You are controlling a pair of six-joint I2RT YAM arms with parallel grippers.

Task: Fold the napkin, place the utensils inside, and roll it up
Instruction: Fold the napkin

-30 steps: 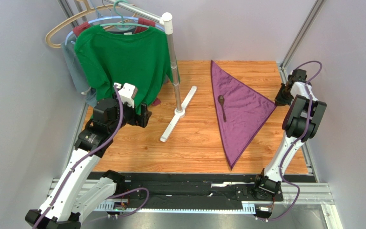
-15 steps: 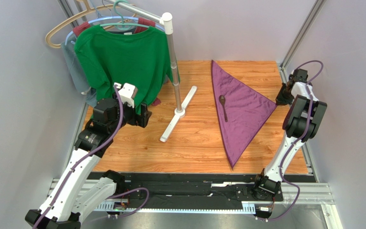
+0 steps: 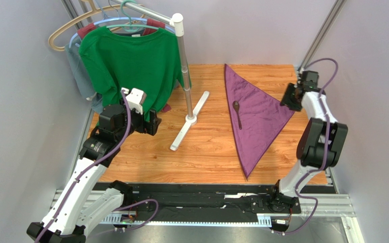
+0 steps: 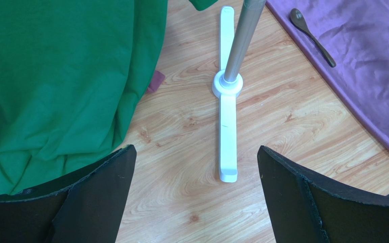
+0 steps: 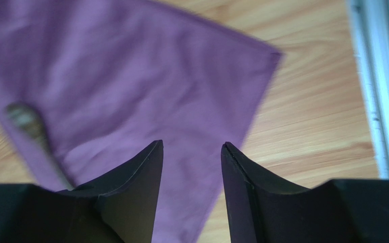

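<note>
wooden tabletop point(image 3: 212, 152), grey walls. from above, the napkin point(image 3: 257, 114) lies folded into a triangle at my 1 o'clock, with the spoon point(image 3: 237, 114) on it near the left edge, ready for rolling. left wrist: my left gripper point(image 4: 195, 152) gapes wide and empty, parked by the green shirt point(image 4: 54, 66). right wrist: my right gripper point(image 5: 191, 146) is partly parted and holds nothing, above the napkin's 3 o'clock corner.

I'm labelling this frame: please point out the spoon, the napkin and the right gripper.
spoon point(image 3: 237, 116): top external view, middle of its handle.
napkin point(image 3: 261, 119): top external view, bare cloth right of the spoon.
right gripper point(image 5: 191, 148): right wrist view, midway between its fingertips.
</note>
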